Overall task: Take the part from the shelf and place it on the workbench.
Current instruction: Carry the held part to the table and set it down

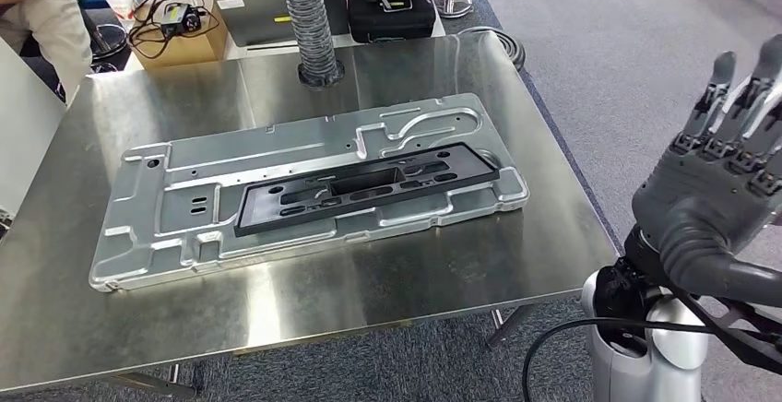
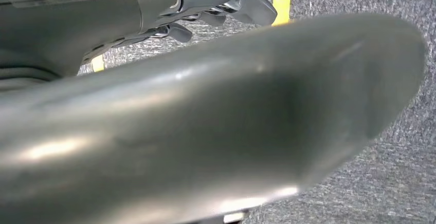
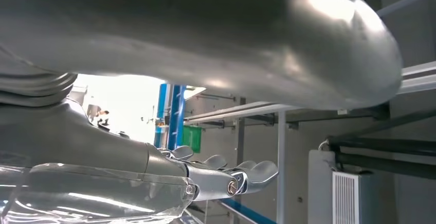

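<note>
Right hand (image 1: 715, 167) was raised off the table's right edge, fingers (image 1: 738, 112) extended, slightly apart, pointing up toward 12 o'clock, holding nothing; the right wrist view showed the same fingers (image 3: 231, 175) straight and loose against a background of racking. Left hand (image 2: 205, 8) in its wrist view hung over grey carpet, fingers lightly curled but apart, with nothing in them. From the right fingers, the part (image 1: 364, 190) lay at roughly 9 o'clock, well apart. The part was a long black frame, already resting flat on the big stamped metal panel (image 1: 184, 218) that sat on the steel workbench (image 1: 443, 273). Its long axis ran from about 8 o'clock to 2 o'clock across the bench, right end slightly farther from the robot. Right hand looked like the nearer one, closest to the part's right end. My read: placement looked done, hand clear of the part, so only retract remained. A ribbed hose (image 1: 311, 24) stood upright at the far edge of the bench, at 12 o'clock from the part, out of the retract path.
</note>
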